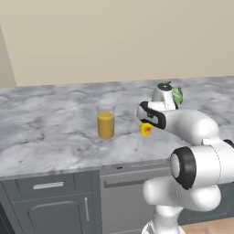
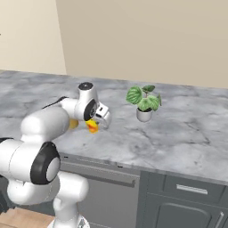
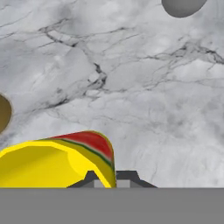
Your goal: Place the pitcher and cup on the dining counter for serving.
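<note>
Currently the tool (image 3: 105, 178) is closed on the cup (image 3: 57, 159), one fingertip either side of its rim in the hand view, the red mark on its side showing. From the base views the cup (image 1: 146, 129) sits low over the worktop (image 1: 50, 132), towards the front edge and about mid-length; whether its base is touching the marble cannot be told. The pitcher (image 1: 106, 121) stands upright on the worktop just to the left of the cup, apart from it, orange contents well below the rim. A potted plant (image 2: 143, 103) stands further back and to the right. Judged step: setting down the cup, the last item. Risks: releasing before the base is seated could tip the cup, since it looks tilted in the grip; a leftward drift of the arm could knock the pitcher; placement this near the front edge leaves little margin.
</note>
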Tool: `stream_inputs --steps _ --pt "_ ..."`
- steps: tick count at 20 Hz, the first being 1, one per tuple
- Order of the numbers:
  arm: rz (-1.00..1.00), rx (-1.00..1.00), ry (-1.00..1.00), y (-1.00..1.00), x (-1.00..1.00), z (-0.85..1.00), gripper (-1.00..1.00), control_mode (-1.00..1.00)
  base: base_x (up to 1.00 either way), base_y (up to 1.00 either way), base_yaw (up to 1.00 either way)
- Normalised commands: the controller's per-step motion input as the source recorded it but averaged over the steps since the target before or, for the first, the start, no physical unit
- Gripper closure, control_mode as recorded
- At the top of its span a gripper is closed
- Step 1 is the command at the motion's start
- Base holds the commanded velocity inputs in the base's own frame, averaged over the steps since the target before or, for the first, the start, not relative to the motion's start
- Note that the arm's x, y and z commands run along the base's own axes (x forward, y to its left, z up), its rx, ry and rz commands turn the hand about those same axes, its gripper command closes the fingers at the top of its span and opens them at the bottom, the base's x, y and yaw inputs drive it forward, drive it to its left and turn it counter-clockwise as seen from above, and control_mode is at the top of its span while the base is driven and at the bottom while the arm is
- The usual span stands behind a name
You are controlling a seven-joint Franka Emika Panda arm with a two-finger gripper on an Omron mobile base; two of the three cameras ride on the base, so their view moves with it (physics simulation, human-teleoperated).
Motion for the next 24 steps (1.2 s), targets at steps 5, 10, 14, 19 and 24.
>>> stream_inputs --steps 5,10,14,19,24 --pt "0.00 0.01 0.06 0.00 0.05 -0.41 1.00 -1.00 0.00 0.00 0.00" --pt "0.00 0.03 0.05 0.00 0.04 -0.45 1.00 -1.00 0.00 0.00 0.00" --pt "0.00 0.01 0.01 0.00 0.00 -0.44 1.00 -1.00 0.00 0.00 0.00" --pt "0.00 0.00 0.00 0.00 0.01 -0.30 1.00 -1.00 0.00 0.00 0.00" --pt "0.00 -0.04 -0.08 0.00 0.03 -0.15 1.00 -1.00 0.00 0.00 0.00"
